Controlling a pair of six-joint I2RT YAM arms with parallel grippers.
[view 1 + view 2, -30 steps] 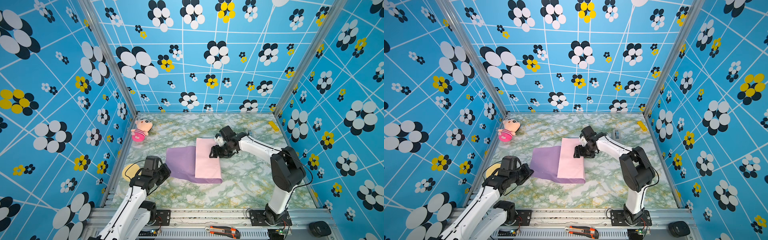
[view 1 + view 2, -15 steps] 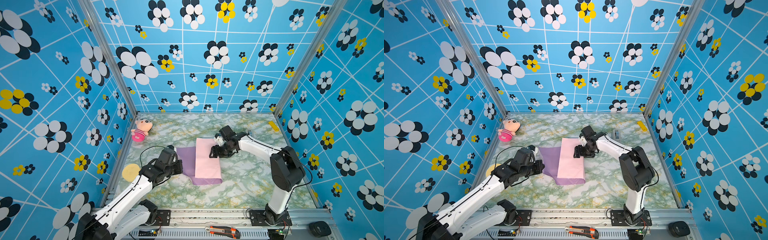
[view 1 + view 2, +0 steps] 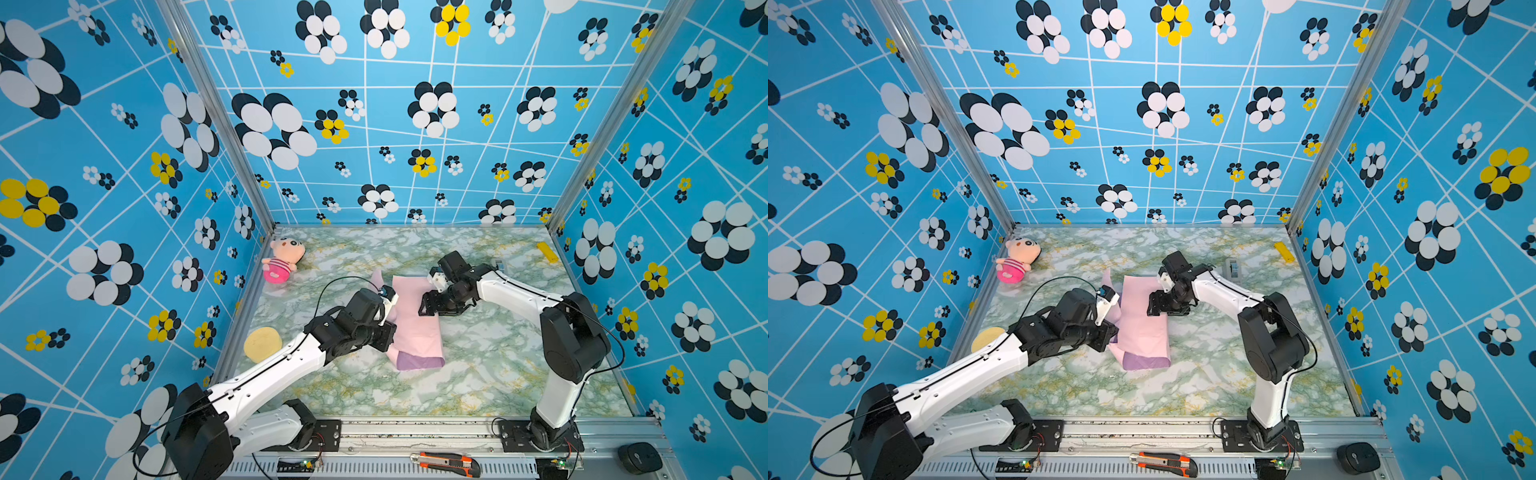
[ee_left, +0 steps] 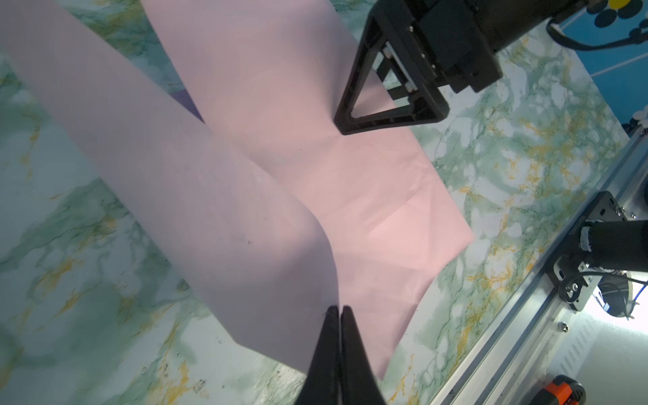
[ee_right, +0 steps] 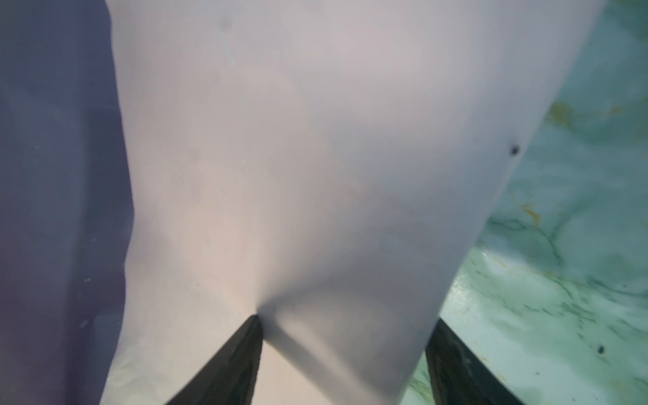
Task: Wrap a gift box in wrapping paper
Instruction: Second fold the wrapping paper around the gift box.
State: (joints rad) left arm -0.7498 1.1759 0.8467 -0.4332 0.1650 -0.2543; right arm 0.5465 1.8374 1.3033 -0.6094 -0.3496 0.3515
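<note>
In both top views you cannot make out the gift box. The wrapping paper (image 3: pixel 417 328) (image 3: pixel 1144 328) lies folded mid-table, pink face up. Your left arm holds its edge raised.

Left wrist: the left gripper (image 4: pixel 339 310) pinches a lifted flap.

Right wrist, blurred: the right gripper (image 5: pixel 345 322) stands wide, one fingertip (image 5: pixel 252 329) denting the paper.

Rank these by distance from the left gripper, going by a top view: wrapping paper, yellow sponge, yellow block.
From the left gripper, in a top view:
1. wrapping paper: centre, its edge pinched in the shut jaws.
2. yellow sponge: by the near left edge, on the gripper's own side.
3. yellow block: far right corner, clearly the farthest.
</note>
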